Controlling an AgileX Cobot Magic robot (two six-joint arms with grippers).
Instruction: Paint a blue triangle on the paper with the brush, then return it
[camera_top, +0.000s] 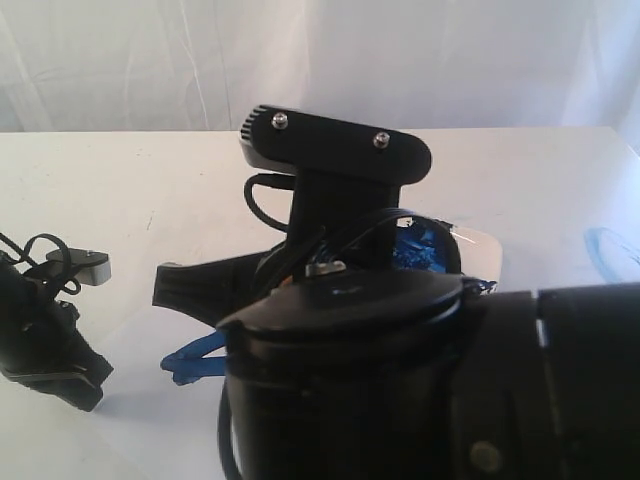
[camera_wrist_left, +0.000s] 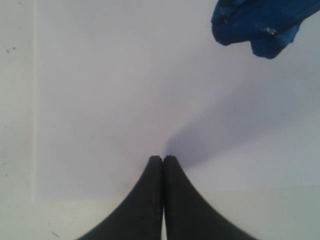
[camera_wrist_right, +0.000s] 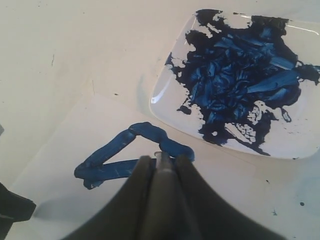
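The blue triangle (camera_wrist_right: 125, 152) is a thick dark blue outline on the white paper (camera_wrist_right: 65, 145), beside the dish. My right gripper (camera_wrist_right: 163, 158) hovers at its near corner, shut on the brush (camera_wrist_right: 163, 172). Only the brush's dark handle and silver band show between the fingers; the bristles are hidden. In the exterior view the right gripper (camera_top: 170, 285) points left above a visible piece of the triangle (camera_top: 195, 360), and the arm hides the rest. My left gripper (camera_wrist_left: 163, 159) is shut and holds nothing, low over the paper (camera_wrist_left: 125, 90), with a triangle corner (camera_wrist_left: 260, 25) beyond it.
A white square dish (camera_wrist_right: 170, 100) smeared with dark blue paint (camera_wrist_right: 240, 75) sits next to the paper. A faint pale blue smear (camera_top: 610, 250) marks the tabletop at the right. The left gripper (camera_top: 80, 380) rests at the lower left. The right arm's body (camera_top: 400, 380) fills the foreground.
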